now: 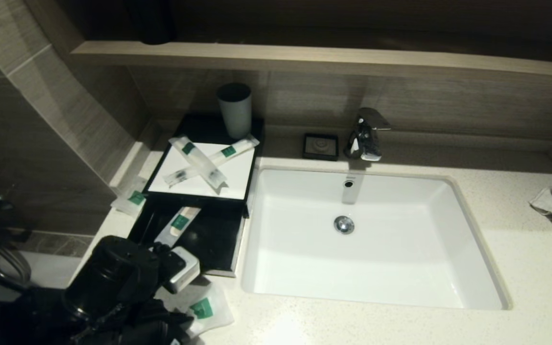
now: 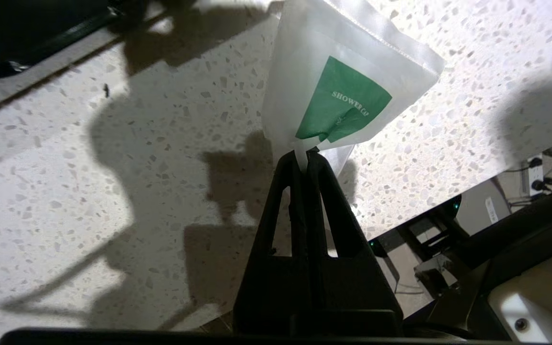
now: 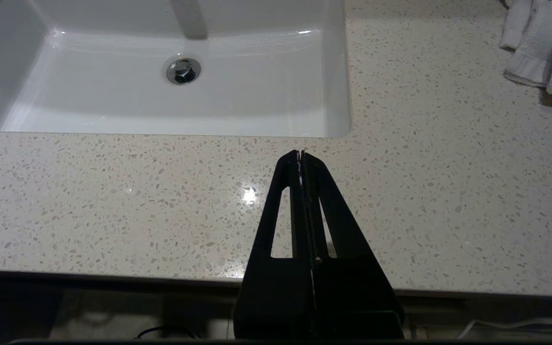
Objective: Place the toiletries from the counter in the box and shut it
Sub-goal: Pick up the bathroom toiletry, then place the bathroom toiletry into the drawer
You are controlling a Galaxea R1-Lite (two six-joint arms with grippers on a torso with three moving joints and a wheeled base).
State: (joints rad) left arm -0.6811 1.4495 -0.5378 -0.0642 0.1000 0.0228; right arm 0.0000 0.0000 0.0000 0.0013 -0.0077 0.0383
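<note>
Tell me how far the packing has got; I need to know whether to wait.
Done: the box's drawer is pulled open with one packet inside. In hand: the left gripper is shut on a shower cap pouch at the counter's front edge. Left: two slim packets crossed on the box's top, one pouch beside it, then shutting the drawer. The right gripper is parked, shut.

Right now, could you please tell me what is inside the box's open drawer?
One long slim packet lies in the drawer. The left arm covers its near left corner, so anything there is hidden.

Matte black left pincer (image 2: pixel 307 155) with slotted triangular fingers, identical right pincer (image 3: pixel 301 154), bulky black arm housing
</note>
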